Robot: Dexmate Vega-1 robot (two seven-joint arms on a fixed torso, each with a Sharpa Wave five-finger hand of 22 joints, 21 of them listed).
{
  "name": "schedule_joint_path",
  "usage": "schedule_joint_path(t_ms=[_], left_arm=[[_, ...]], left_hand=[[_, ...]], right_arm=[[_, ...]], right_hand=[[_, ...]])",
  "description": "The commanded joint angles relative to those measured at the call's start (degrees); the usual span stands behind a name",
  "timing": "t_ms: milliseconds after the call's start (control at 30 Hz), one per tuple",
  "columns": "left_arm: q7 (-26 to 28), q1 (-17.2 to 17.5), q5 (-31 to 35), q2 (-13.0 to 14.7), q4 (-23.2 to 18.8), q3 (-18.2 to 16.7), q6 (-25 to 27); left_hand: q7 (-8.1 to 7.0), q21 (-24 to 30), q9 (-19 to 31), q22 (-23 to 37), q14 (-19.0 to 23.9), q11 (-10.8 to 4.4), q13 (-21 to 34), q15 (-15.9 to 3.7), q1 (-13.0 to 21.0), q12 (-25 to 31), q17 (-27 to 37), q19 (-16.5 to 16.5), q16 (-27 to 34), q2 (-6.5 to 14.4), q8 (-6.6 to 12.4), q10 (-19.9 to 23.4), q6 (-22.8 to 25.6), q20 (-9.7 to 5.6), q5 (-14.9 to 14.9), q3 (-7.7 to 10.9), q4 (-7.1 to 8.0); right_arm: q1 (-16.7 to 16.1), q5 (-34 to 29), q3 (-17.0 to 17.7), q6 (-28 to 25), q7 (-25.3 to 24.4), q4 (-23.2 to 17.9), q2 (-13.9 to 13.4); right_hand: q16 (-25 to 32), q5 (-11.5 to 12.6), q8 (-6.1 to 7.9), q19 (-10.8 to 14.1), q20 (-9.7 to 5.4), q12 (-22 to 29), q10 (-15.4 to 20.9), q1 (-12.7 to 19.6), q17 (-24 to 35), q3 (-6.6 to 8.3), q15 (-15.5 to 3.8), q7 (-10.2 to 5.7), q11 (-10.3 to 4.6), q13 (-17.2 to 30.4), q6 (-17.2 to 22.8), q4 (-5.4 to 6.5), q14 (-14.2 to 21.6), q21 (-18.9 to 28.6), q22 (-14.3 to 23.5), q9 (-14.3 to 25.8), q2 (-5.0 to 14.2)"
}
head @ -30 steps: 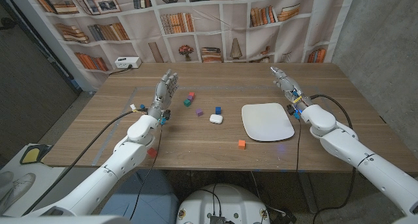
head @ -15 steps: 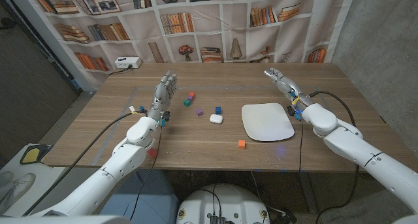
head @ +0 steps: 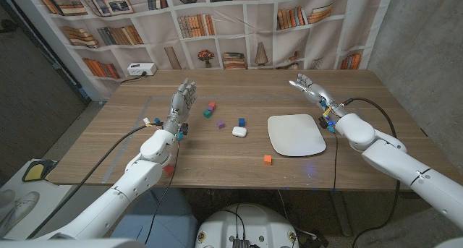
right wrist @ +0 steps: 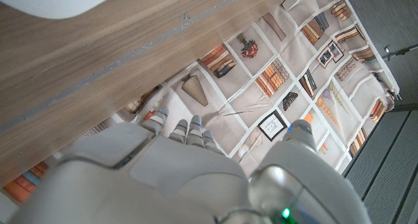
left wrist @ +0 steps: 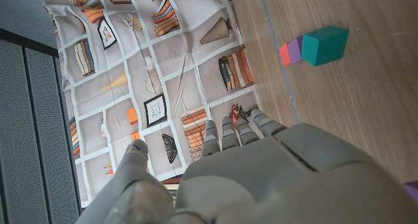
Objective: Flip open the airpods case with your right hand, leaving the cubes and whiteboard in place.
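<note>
While the left hand point(head: 182, 103) waits upright at the table's left, fingers apart and holding nothing, the coloured cubes point(head: 210, 108) lie just right of it; the airpods case point(head: 239, 131) sits closed near centre, just left of the whiteboard point(head: 296, 134); the right hand point(head: 309, 90), fingers released and empty, has swung leftward beyond the whiteboard's far edge over the last second; judged an approach begun, case untouched.

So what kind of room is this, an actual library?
Probably not: it looks like a robot test space. The bookshelves are a printed backdrop that wrinkles like cloth, beside a bare grey wall, and cabled robot arms reach over a wooden table.
</note>
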Motion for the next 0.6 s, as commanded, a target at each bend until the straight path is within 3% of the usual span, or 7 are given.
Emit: schedule_joint_path(t_ms=[33,400,600], left_arm=[[-0.65,-0.04,-0.11,-0.38,1.02,0.05,-0.55],[-1.33,-1.19,0.26,-1.42,2.54,0.66,-1.66],[-0.72,-1.25,0.52,-1.54,2.34,0.74,-1.37]], left_hand=[[0.13,0.34,0.20,0.18,0.02,-0.03,0.11,0.13,0.01,-0.05,0.22,0.29,-0.09,-0.31,0.05,0.12,-0.01,-0.04,0.20,-0.20,-0.13],[0.40,0.36,0.20,0.18,-0.04,0.01,0.12,0.18,0.01,-0.09,0.22,0.39,-0.12,-0.26,0.03,0.03,-0.06,-0.26,0.22,-0.22,-0.13],[0.30,0.32,0.20,0.17,-0.03,0.04,0.12,0.17,0.03,-0.05,0.21,0.34,-0.11,-0.25,0.09,0.13,0.10,-0.23,0.23,-0.23,-0.15]], right_arm=[[-2.35,-3.97,1.34,-1.70,-3.35,-3.29,-0.31],[-3.40,-5.73,1.94,-4.49,-3.44,-6.10,-1.53],[-4.26,-6.47,2.53,-4.93,-3.85,-7.03,-2.17]], right_hand=[[1.42,-0.32,1.59,2.01,-0.09,2.00,4.36,3.21,0.26,1.47,-0.16,-0.55,-0.45,0.68,-0.39,-0.45,-2.92,1.14,0.26,0.17,0.18],[1.23,-0.51,1.62,1.99,-0.57,2.66,6.22,4.32,0.22,1.82,0.08,-0.03,-0.18,1.07,0.14,-0.41,-3.35,0.91,0.23,0.15,0.00],[1.18,-0.57,1.53,1.77,-0.49,2.29,5.39,4.60,0.20,1.90,0.08,0.03,-0.12,1.22,0.13,-0.32,-3.47,0.76,0.22,0.15,-0.09]])
